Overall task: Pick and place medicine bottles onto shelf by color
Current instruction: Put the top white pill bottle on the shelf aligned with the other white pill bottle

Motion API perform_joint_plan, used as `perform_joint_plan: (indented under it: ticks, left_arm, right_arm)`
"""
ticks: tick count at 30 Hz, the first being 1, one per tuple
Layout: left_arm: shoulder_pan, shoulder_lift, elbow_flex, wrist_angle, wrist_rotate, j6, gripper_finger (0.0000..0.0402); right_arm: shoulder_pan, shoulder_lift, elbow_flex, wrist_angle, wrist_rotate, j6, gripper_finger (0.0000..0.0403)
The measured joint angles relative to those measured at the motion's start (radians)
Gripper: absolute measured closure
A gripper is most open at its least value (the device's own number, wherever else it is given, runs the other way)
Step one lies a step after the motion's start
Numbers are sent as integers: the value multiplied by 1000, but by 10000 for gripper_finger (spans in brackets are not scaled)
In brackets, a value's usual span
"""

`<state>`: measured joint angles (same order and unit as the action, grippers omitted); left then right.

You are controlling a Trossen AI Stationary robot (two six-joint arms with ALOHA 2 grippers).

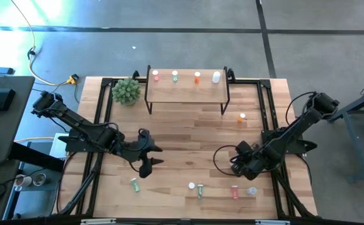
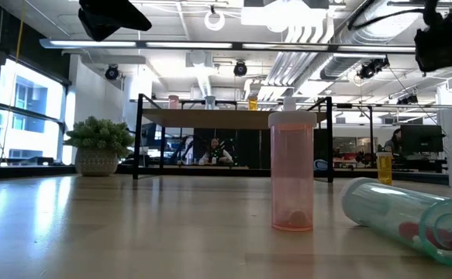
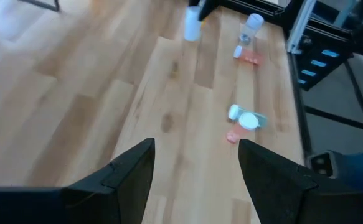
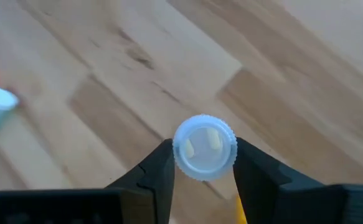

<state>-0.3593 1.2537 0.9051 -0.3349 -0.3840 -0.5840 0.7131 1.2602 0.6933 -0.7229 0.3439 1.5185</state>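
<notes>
**A:** How far along is it?

**B:** Early, I'd say. Four bottles are up and at least six are still down.

**A:** Count them from the front edge.

**B:** The nearest row on the bench starts with a lying green bottle on the left arm's side. Next is a second green bottle with a red bottle just beside it. Then come a red bottle and a clear bottle, just beside each other.

**A:** And the tools?

**B:** The right tool is just behind that row, clenched on the white cap of a pale bottle. I can't tell whether the bottle is off the wood. The left tool is released, with its fingers wide and nothing between them, over mid-bench.

**A:** Farther back?

**B:** One orange bottle stands alone near the shelf's right leg. On the shelf four stand in a spaced row: pink, green, orange and white, one per colour. A plant sits beside it.

**A:** So what's left?

**B:** Two green, two red, one clear, two orange and the pale one in hand.
</notes>
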Motion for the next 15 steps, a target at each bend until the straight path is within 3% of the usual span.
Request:
perform_joint_plan:
  ticks: [7,15]
  left_arm:
    - [21,0,0,-6,-140,93,179]
    - [76,0,0,-5,-215,185,179]
  right_arm:
    - [-65,0,104,-1,50,-68,277]
    - [-271,-1,254,-17,29,-411,277]
